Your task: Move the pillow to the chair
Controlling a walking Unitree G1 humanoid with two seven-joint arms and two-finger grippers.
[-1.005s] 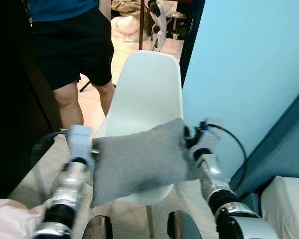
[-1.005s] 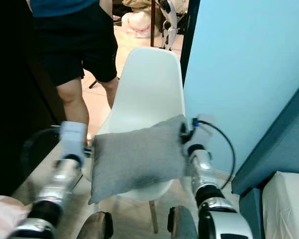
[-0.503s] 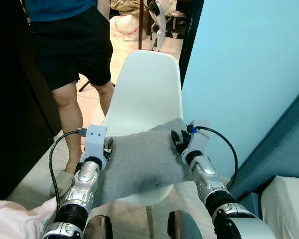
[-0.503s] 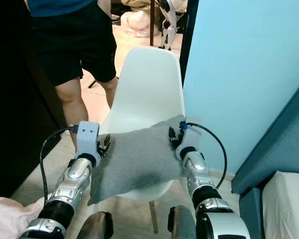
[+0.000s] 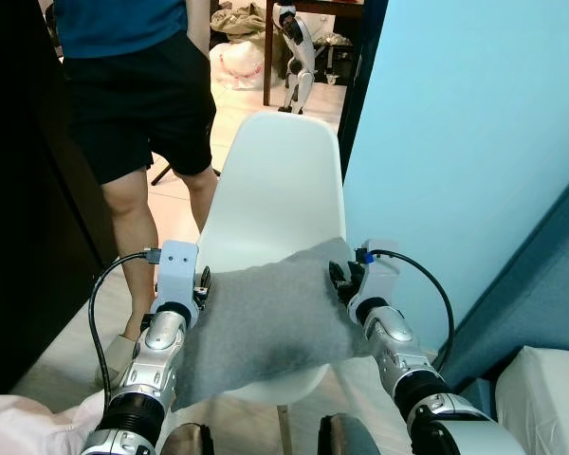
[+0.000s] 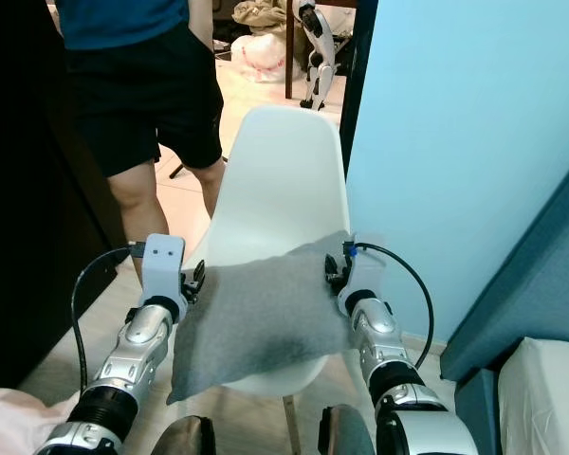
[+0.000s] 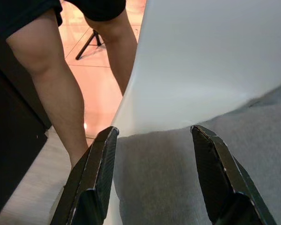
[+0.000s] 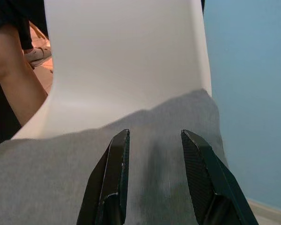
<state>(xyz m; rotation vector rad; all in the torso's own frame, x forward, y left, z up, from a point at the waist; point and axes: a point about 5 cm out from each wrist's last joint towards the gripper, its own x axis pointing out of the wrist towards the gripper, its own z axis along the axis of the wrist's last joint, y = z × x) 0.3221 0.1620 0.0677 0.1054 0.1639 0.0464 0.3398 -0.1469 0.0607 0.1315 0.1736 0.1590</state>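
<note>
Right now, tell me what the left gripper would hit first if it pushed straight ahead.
Probably the white chair: its backrest lies beyond the open left gripper, with the grey pillow just below. Depth is unclear.

The pillow (image 5: 266,318) is plain grey, the chair (image 5: 283,190) glossy white. Beside it the wall (image 5: 465,142) is light blue — a darker blue band below. The person (image 5: 137,95) wears black shorts and a blue top; floor tiles (image 5: 175,204) are pale peach.
</note>
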